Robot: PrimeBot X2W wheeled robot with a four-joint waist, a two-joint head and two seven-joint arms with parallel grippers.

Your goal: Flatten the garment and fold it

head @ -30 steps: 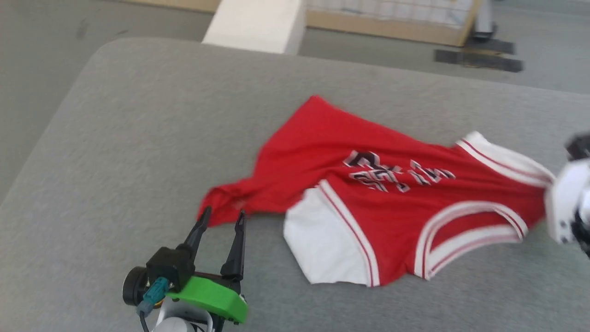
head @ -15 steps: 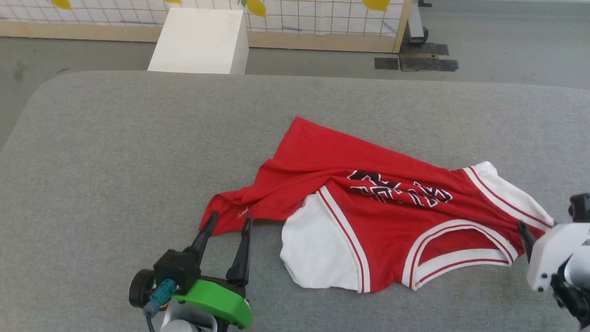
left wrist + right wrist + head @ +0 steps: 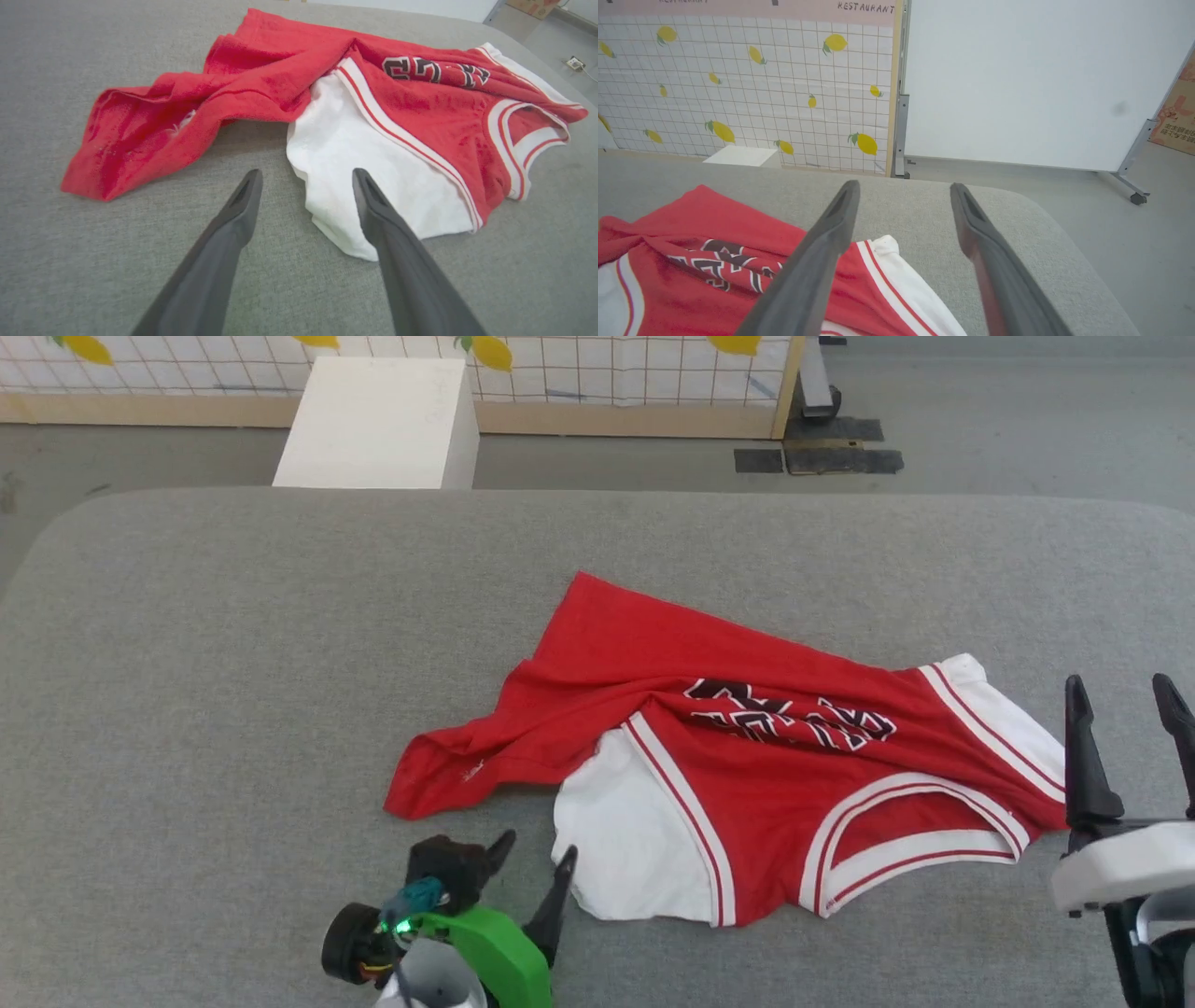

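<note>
Wide open and empty at left gripper (image 3: 537, 849), tips just beside white sleeve of shirt (image 3: 747, 775). Equally wide at right gripper (image 3: 1117, 683), near the other sleeve, possibly raised off the cloth. Crumpled on grey pad (image 3: 233, 663) between both, that shirt.

Brightness: bright, even and diffuse in all three views.
Shadows: soft and faint; a thin dark band lay under the lifted red fold of the garment (image 3: 411, 107) on the table (image 3: 93, 261).
Glare: the white panel (image 3: 1017, 79) was nearly washed out.
Sharpness: the head view was crisp edge to edge.
Distortion: the wrist views bowed the table's far edge.
</note>
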